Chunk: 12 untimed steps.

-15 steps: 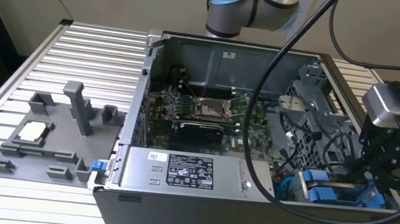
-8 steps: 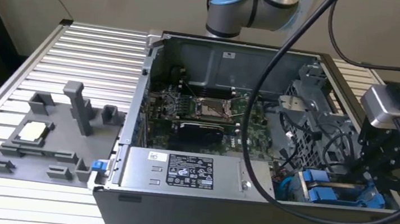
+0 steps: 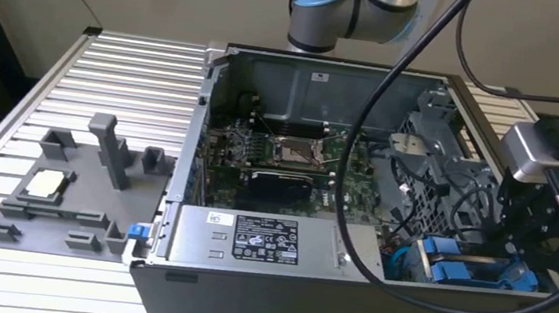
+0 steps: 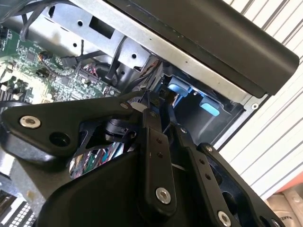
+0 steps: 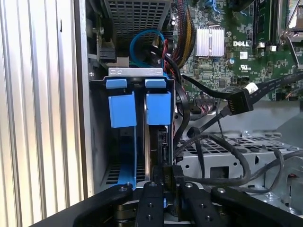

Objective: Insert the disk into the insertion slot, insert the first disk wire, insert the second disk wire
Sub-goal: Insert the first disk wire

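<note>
In the first wrist view, two blue carriers stand side by side in the grey drive cage. The disk sits in the insertion slot, its metal edge running toward my gripper. My gripper is shut on a black connector of a disk wire, right at the disk's near end. A second black connector hangs loose over the motherboard. In the exterior view my gripper reaches into the case's corner beside the blue carriers. The second wrist view shows the fingertips close together, pointing at the blue tabs.
The open computer case lies on a slatted metal table. A grey fixture with posts stands at the exterior view's left. Black cables cross near the cage. A perforated grey bracket lies beside my gripper.
</note>
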{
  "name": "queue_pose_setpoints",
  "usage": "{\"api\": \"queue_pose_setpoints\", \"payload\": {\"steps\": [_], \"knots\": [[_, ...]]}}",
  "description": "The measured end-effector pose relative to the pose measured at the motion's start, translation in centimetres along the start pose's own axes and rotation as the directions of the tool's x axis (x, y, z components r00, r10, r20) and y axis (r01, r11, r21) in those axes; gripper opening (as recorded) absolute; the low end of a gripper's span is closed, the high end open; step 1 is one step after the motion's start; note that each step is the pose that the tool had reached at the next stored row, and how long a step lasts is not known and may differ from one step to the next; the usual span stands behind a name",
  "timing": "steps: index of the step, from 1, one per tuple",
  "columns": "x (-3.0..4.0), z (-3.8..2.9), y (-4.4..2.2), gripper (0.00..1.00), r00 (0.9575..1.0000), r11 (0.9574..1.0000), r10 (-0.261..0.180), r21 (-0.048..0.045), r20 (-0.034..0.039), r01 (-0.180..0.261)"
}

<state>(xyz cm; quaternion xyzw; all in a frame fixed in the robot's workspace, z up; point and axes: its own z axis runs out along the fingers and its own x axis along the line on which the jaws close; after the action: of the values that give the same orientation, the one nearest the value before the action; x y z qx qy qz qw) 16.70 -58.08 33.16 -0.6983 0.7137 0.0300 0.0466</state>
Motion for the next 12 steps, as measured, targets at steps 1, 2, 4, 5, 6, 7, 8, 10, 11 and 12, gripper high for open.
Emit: {"api": "queue_pose_setpoints", "payload": {"steps": [1,2,4,5,6,7,8,10,11,12], "knots": [[0.0,-0.02,0.0,0.2,1.0,1.0,0.0,0.0,0.0001,0.0],[-0.01,-0.14,0.0,0.26,1.0,1.0,0.0,-0.0006,0.0003,0.0],[-0.07,-0.65,-0.01,0.26,1.0,1.0,0.0,-0.0012,-0.0011,0.0],[-0.11,-0.98,-0.03,0.33,1.0,1.0,0.0,-0.0014,-0.0019,0.0],[-0.13,-1.27,-0.03,0.33,1.0,1.0,0.0,-0.0016,-0.0015,0.0],[-0.18,-1.63,-0.04,0.33,1.0,1.0,0.0,-0.0017,-0.0019,0.0],[-0.21,-1.98,-0.04,0.33,1.0,1.0,0.0,-0.0018,-0.002,0.0],[-0.29,-2.62,-0.06,0.33,1.0,1.0,0.0,-0.0017,-0.0021,0.0],[-0.32,-2.9,-0.06,0.33,1.0,1.0,0.0,-0.0017,-0.0023,0.0],[-0.34,-3.14,-0.06,0.33,1.0,1.0,0.0,-0.0017,-0.0025,0.0]]}}
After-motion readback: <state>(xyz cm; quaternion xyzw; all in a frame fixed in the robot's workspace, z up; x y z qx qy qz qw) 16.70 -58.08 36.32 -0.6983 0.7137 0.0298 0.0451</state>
